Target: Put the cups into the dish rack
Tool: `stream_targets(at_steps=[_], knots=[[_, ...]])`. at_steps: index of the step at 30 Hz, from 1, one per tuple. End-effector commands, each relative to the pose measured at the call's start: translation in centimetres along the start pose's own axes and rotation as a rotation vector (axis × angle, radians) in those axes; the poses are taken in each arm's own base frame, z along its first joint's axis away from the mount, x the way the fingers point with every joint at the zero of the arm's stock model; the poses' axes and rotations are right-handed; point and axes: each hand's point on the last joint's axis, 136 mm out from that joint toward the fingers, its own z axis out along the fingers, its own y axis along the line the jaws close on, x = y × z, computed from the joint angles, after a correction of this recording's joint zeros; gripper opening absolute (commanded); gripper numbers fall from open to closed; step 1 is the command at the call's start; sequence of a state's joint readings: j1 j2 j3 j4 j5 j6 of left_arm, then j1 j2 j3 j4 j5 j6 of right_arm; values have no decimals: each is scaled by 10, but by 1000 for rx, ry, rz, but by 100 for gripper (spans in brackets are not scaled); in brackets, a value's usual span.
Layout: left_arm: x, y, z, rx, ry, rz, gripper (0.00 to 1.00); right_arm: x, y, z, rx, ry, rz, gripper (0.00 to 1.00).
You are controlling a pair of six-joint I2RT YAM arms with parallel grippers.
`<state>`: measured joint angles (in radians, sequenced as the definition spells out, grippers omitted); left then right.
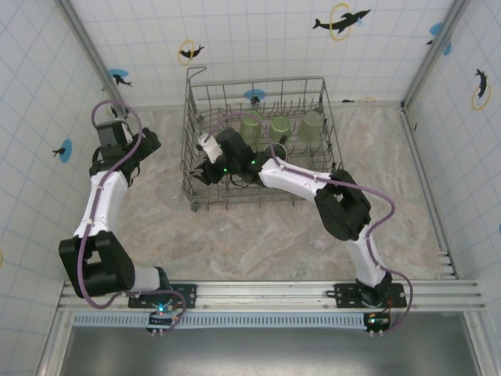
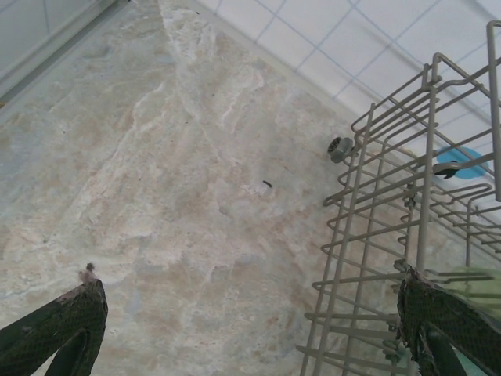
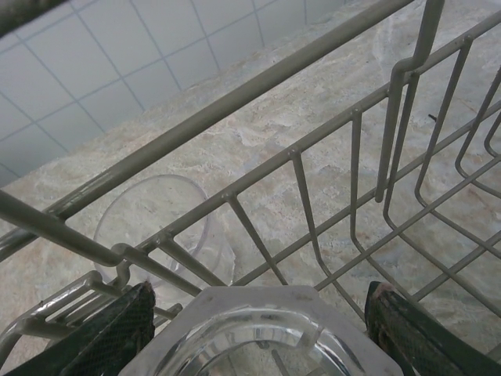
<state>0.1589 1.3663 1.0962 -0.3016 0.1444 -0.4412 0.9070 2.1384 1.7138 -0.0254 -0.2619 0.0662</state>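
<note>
While three green tumblers (image 1: 280, 128) already stand along the far row of the dish rack (image 1: 258, 79), the right gripper (image 3: 258, 313) reaches low inside the rack's left end. It is closed on a clear glass (image 3: 250, 345) that is not yet let go. A clear cup (image 3: 153, 215) waits on the table (image 2: 156, 157) just outside the rack's wall. The left gripper (image 2: 249, 276) hovers wide and empty beside the rack. Loading seems past halfway.

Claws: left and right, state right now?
Left claw: open, empty.
Right claw: closed on a clear cup, inside the dish rack.
</note>
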Motion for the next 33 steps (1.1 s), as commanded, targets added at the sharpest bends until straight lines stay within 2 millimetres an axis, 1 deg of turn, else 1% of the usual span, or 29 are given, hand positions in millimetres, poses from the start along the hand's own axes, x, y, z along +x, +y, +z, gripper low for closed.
stream_targets(at_steps=[1,3,5,11,14,16,20,23,25,29,31,33], knots=[[2,8,-9,-23,-7,25,97,8,5,11,-4,28,-44,34],[3,7,-8,-21,-4,22,97,11,5,13,1,40,-59,35],[4,7,-7,-17,0,21,97,10,6,14,-2,34,-44,33],[5,6,-5,-8,7,11,97,-2,15,15,-37,-17,-19,33],[5,5,-4,-4,7,10,97,5,16,19,-40,-2,-22,33],[6,5,-3,-3,10,9,97,17,12,24,-17,35,-51,35],[8,6,-3,0,15,5,97,33,2,28,59,121,-114,43],[8,7,-3,-5,14,5,97,37,0,26,81,137,-124,56],[8,7,-2,-8,14,1,97,37,1,25,78,141,-125,66],[8,7,-3,-6,12,-4,97,33,7,21,72,139,-140,82],[8,6,-4,-5,11,-6,97,31,9,20,74,135,-143,88],[7,6,-4,-4,8,-7,97,28,11,18,72,133,-147,91]])
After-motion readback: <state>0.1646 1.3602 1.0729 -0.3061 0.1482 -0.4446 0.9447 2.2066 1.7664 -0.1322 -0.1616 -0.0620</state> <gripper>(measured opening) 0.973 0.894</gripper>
